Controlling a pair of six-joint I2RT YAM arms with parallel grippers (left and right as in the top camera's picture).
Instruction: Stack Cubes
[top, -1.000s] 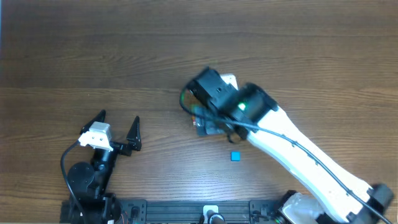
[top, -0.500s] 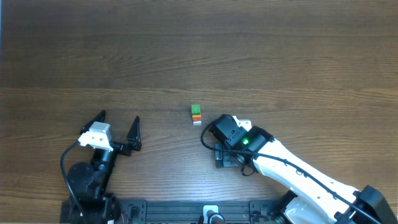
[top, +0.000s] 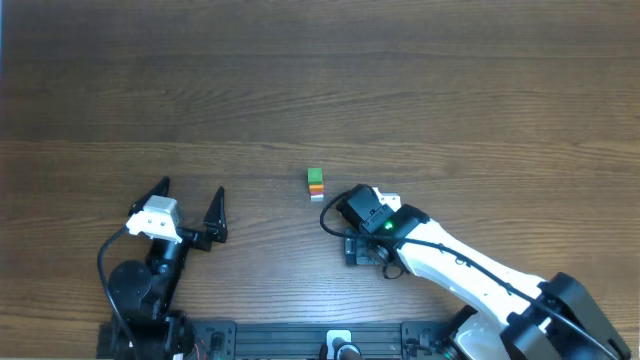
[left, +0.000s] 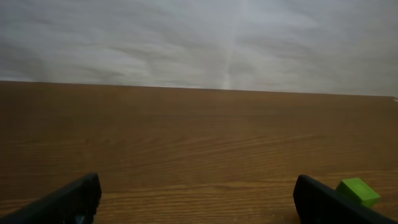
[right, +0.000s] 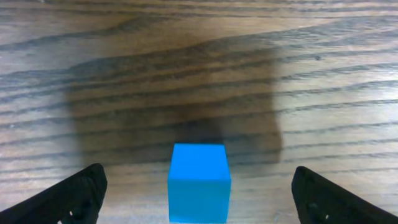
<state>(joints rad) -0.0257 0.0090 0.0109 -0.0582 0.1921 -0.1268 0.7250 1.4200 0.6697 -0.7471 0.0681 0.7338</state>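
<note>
A small stack (top: 316, 184) stands mid-table, green cube on top, orange below, white at the bottom. Its green top (left: 357, 190) shows in the left wrist view beside one fingertip. A blue cube (right: 199, 182) rests on the wood between the open fingers of my right gripper (right: 198, 199), which hangs low over it. From above, the right gripper (top: 364, 250) sits just right of and nearer than the stack and hides the blue cube. My left gripper (top: 190, 198) stands open at the left near its base, holding nothing.
Bare brown wood table (top: 320, 90) stretches wide behind the stack. The arms' base rail (top: 320, 340) runs along the near edge. A pale wall (left: 199, 37) rises behind the table's far edge.
My right arm left the stack and swung back toward its base, then settled low over the spot where the blue cube lay. The left arm has not moved.
</note>
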